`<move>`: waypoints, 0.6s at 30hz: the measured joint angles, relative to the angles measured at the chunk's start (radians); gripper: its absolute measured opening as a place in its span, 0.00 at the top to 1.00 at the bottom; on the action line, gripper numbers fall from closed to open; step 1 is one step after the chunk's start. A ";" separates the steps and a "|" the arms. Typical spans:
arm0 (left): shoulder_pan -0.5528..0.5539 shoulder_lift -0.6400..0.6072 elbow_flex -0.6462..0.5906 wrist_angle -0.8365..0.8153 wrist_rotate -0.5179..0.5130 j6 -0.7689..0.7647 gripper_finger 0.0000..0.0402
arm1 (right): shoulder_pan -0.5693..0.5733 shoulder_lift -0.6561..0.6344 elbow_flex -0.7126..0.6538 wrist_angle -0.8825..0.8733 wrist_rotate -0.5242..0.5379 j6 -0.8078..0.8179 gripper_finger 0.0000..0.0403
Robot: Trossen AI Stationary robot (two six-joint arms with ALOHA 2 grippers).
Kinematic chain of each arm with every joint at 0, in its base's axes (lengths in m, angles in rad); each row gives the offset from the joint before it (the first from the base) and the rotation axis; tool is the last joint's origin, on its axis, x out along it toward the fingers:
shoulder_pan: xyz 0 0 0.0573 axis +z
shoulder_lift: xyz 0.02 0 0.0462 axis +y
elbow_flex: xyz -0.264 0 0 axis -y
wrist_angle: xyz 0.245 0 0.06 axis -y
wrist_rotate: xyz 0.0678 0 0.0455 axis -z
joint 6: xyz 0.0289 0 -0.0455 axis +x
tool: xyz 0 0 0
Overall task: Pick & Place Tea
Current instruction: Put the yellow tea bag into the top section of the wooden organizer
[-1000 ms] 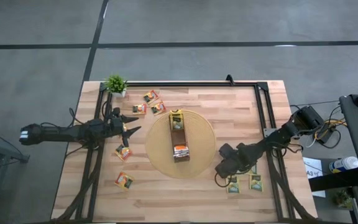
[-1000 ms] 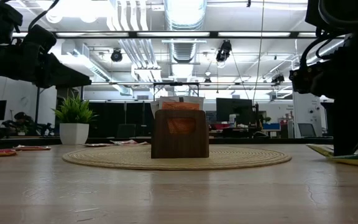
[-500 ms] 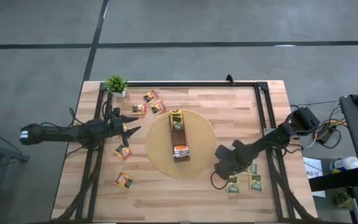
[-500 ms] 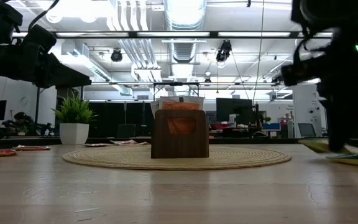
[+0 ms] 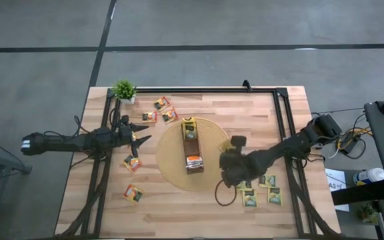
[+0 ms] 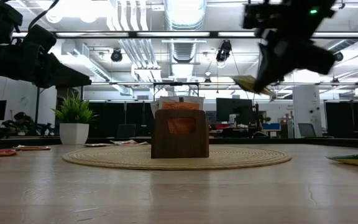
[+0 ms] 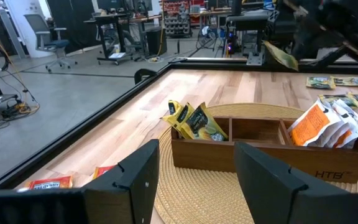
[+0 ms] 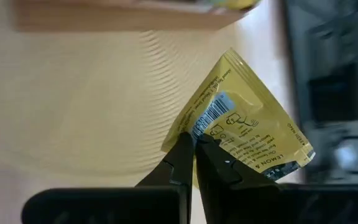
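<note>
Right gripper pinched a yellow sachet by its corner, clear above the mat for boxing; left gripper waited spread over the worktop

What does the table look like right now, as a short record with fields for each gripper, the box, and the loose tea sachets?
right gripper: shut on a yellow square tea sachet, lifted above the round woven mat
left gripper: open, holding nothing, at the table's left side
long brown wooden box: on the mat, sachets at both ends, middle compartment empty
loose sachets: four near the right edge, several on the left
</note>
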 joint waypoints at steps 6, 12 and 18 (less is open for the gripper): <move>0.001 0.000 0.000 0.000 0.000 0.000 0.50 | -0.102 0.025 0.068 0.008 0.099 -0.250 0.97; 0.001 0.000 0.000 0.000 0.000 0.000 0.50 | -0.207 0.051 0.112 0.032 0.173 -0.512 0.97; 0.000 0.000 0.000 0.000 0.000 0.000 0.50 | -0.277 0.053 0.107 0.280 0.160 -0.786 0.97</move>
